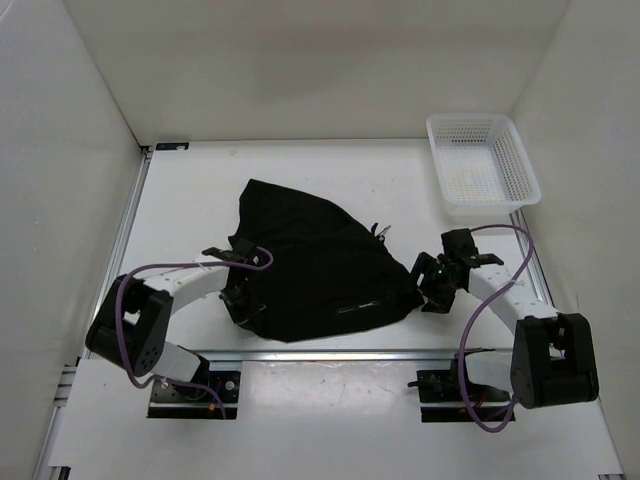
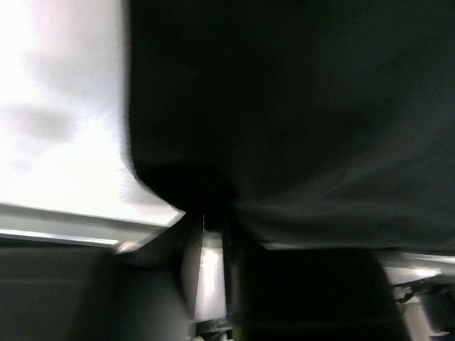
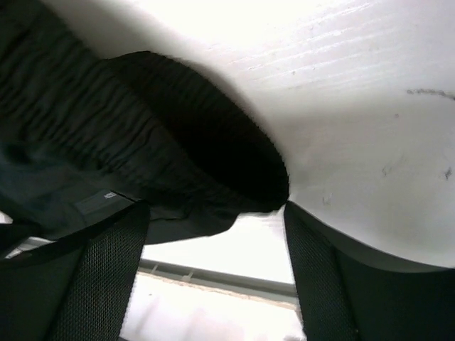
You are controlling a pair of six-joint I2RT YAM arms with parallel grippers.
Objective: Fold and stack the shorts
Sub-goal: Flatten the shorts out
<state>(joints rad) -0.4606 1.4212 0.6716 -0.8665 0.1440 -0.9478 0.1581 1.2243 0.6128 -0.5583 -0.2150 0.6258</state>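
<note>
left hand [image 1: 240, 297] looks clenched on the thin black shorts [image 1: 310, 262], bit blurry though. right hand [image 3: 213, 227] is spread wide at the ribbed elastic waistband [image 3: 106, 135]. Shorts lie crumpled mid-worktop [image 1: 200, 190], and the white lattice basket [image 1: 482, 165] sits far right.

You have no readable text, number, brand or sign in any of the three views. In the right wrist view, black thin-fabric shorts [image 3: 85, 135] carry a small pale sewn tag [image 3: 108, 195] at about eight o'clock in the frame, just above a dull grey rectangular patch [image 3: 91, 206]. Any print on either is too small and blurred to make out. From the top camera, a faint pale line [image 1: 355, 308] near the shorts' five o'clock edge shows no letters.
</note>
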